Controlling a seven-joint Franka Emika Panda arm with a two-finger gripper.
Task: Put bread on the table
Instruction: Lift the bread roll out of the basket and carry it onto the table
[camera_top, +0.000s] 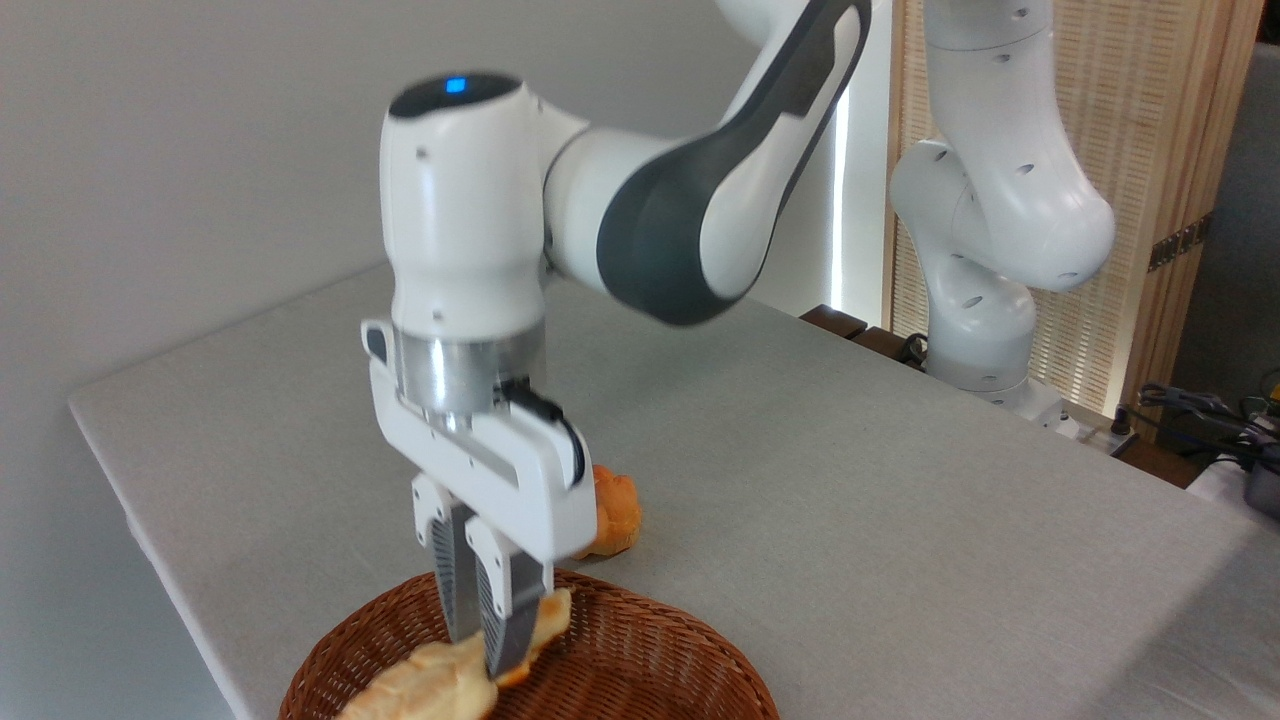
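Observation:
The bread (430, 685), a long pale golden loaf, lies slanted in the brown wicker basket (640, 670) at the bottom edge of the picture. My gripper (487, 650) points straight down into the basket with its two fingers close together, clamped on the loaf near its right end. One pointed end of the bread sticks out to the right of the fingers; the other end runs toward the lower left and is cut off by the frame. The light grey table (850, 480) stretches behind and to the right of the basket.
A small orange-brown bun (615, 515) sits on the table just behind the basket, partly hidden by the gripper body. The arm's white base (985, 330) stands at the table's far right edge, with cables and a wooden screen behind it.

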